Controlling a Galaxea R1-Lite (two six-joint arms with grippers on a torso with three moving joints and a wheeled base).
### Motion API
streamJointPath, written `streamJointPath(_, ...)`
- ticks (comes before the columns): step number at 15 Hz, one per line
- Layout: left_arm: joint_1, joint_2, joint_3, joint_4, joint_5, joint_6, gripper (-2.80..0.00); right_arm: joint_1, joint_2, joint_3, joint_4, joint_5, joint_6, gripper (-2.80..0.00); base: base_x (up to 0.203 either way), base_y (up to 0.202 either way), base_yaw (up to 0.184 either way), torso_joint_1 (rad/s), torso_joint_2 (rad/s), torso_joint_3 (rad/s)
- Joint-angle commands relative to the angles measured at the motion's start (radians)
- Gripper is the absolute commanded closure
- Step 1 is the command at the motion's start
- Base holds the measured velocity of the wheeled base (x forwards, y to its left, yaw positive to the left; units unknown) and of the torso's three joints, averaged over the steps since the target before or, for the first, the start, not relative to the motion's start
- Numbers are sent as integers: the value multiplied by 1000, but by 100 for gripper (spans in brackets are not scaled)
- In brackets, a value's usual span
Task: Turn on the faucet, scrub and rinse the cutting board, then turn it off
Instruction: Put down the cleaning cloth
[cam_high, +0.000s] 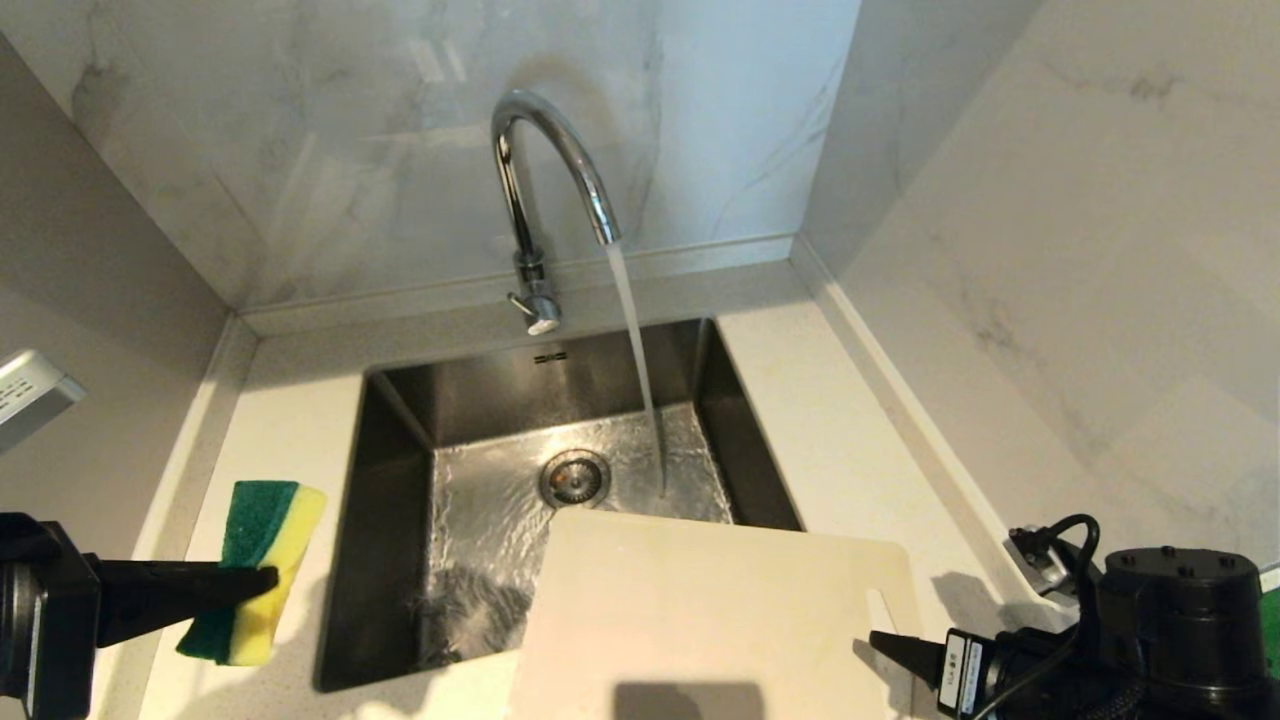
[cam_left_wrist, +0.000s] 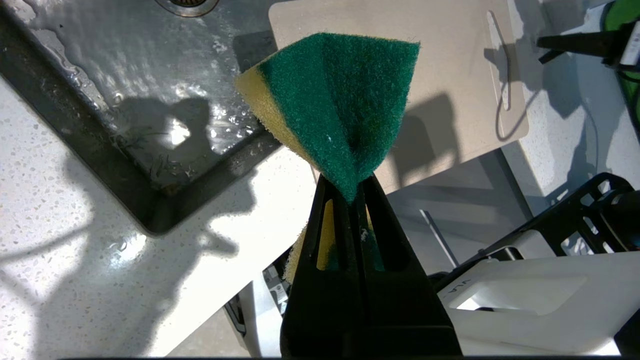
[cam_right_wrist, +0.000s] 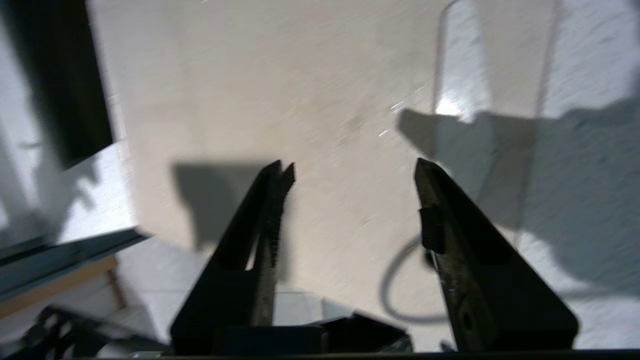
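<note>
the deep rectangular stainless-steel sink (cam_high: 400, 480), set into a speckled white stone countertop (cam_high: 830, 430), holds a thin sheet of rippling water over its brushed floor and a round metal drain strainer (cam_high: 575, 477) near the middle. a clear stream of water (cam_high: 640, 380) falls from the tall shiny chrome gooseneck faucet (cam_high: 545, 170) and lands on the sink floor just right of the strainer; the faucet's small lever handle (cam_high: 533, 315) sticks out at its base, behind the sink's back rim. grey-veined marble-look panels (cam_high: 350, 130) form the walls behind and to the right.

the large thin cream-white plastic cutting board (cam_high: 700, 620), with rounded corners and a narrow slot handle (cam_high: 885, 625) near its right edge, lies flat at the near right corner of the sink, partly over the basin and partly on the countertop. the stream falls beyond its far edge.

the left gripper (cam_high: 255, 583), over the countertop left of the sink, is clenched on a small soft sponge (cam_high: 255, 570) with a fuzzy green scouring face and a yellow foam body, pinched so that it flares out beyond the fingertips.

the right gripper (cam_right_wrist: 352, 172) hovers just above the board's right part near the slot, its black tapered fingers (cam_right_wrist: 270, 200) spread apart with nothing between them.
</note>
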Motion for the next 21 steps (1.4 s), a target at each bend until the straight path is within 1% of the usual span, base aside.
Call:
streamJointPath(1, 0, -4, -2, 0, 0, 0, 0, 24, -186, 19, 45, 33, 43, 0, 0, 0, 0, 0, 0, 0)
streamJointPath(3, 0, -13, 0, 1, 0, 0, 0, 43, -389, 7, 193, 44, 98, 0, 0, 0, 0, 0, 0, 0)
streamJointPath(4, 0, -15, 3, 1, 0, -1, 0, 48, -519, -17, 320, 47, 117, 0, 0, 0, 0, 0, 0, 0)
streamJointPath(6, 0, -16, 21, 1, 0, -1, 0, 54, -774, -125, 672, 51, 153, 0, 0, 0, 0, 0, 0, 0)
streamJointPath(9, 0, -33, 33, 1, 2, -1, 0, 56, -1095, -432, 1296, 52, 210, 0, 0, 0, 0, 0, 0, 0)
streamJointPath(10, 0, -42, 46, 2, 2, 0, 0, 55, -1161, -541, 1470, 52, 233, 0, 0, 0, 0, 0, 0, 0)
streamJointPath(12, 0, -43, 58, 1, 8, 0, 0, 53, -1191, -709, 1678, 53, 296, 0, 0, 0, 0, 0, 0, 0)
streamJointPath(13, 0, -44, 54, 1, 9, 0, 0, 52, -1194, -779, 1734, 54, 321, 0, 0, 0, 0, 0, 0, 0)
streamJointPath(15, 0, -40, 39, 1, 8, 0, 0, 48, -1195, -887, 1775, 51, 353, 0, 0, 0, 0, 0, 0, 0)
streamJointPath(16, 0, -31, 28, 1, 7, 0, 0, 25, -1174, -939, 1781, 48, 369, 0, 0, 0, 0, 0, 0, 0)
streamJointPath(18, -1, -18, 13, 0, 5, 0, 0, -65, -1120, -1001, 1776, 53, 399, 0, 0, 0, 0, 0, 0, 0)
streamJointPath(19, -2, -20, 7, 0, 5, 0, 0, -103, -1126, -1009, 1774, 56, 408, 0, 0, 0, 0, 0, 0, 0)
streamJointPath(21, -1, -28, 7, 1, 5, 0, 0, -151, -1213, -995, 1801, 61, 409, 0, 0, 0, 0, 0, 0, 0)
